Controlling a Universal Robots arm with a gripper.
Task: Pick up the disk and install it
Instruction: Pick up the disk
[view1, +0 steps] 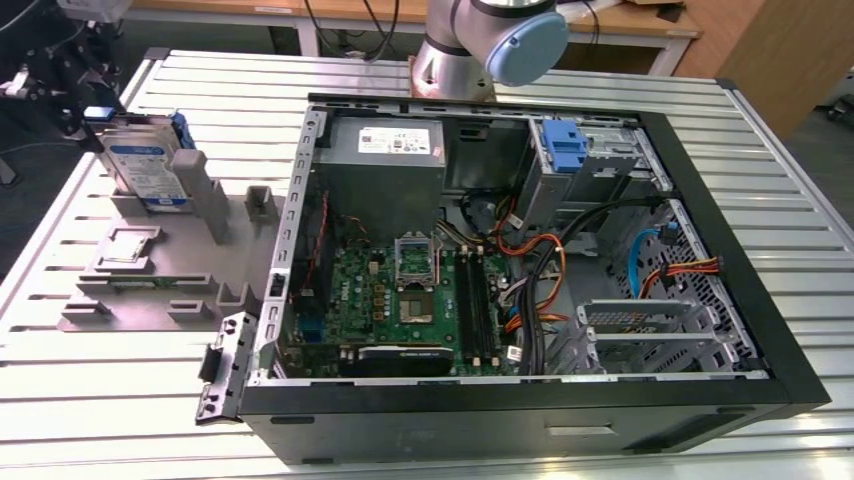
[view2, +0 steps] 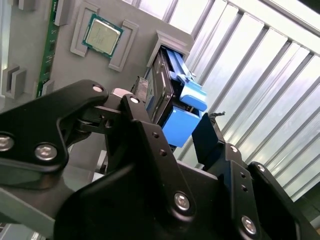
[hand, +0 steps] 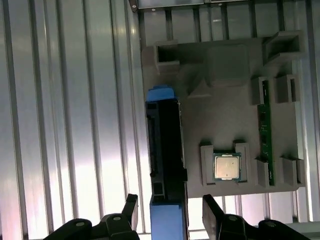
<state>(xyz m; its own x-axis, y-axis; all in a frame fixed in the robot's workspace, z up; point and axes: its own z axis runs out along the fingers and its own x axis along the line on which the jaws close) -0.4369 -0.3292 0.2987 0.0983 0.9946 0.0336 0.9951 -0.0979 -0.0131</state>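
The disk (view1: 144, 168) stands on edge in a slot at the far end of a grey fixture plate (view1: 147, 275), at the exterior view's left. Its white-and-blue label faces the camera. The first wrist view looks down its thin edge: the dark disk (hand: 166, 145) has blue carrier rails (hand: 160, 95) at both ends. My gripper (hand: 170, 207) is open, one finger (hand: 131, 206) on each side of the disk's near end, with gaps between pads and disk. The second wrist view shows the same straddle of the gripper (view2: 174, 111) around the disk (view2: 161, 92).
The fixture plate also holds a processor chip (hand: 227, 166) and a memory stick (hand: 264, 135). The open computer case (view1: 747, 300) lies at the exterior view's right, with a grey power-supply box (view1: 387, 150) and an upright blue bracket (view1: 567, 150). Everything rests on a slatted metal table (view1: 120, 400).
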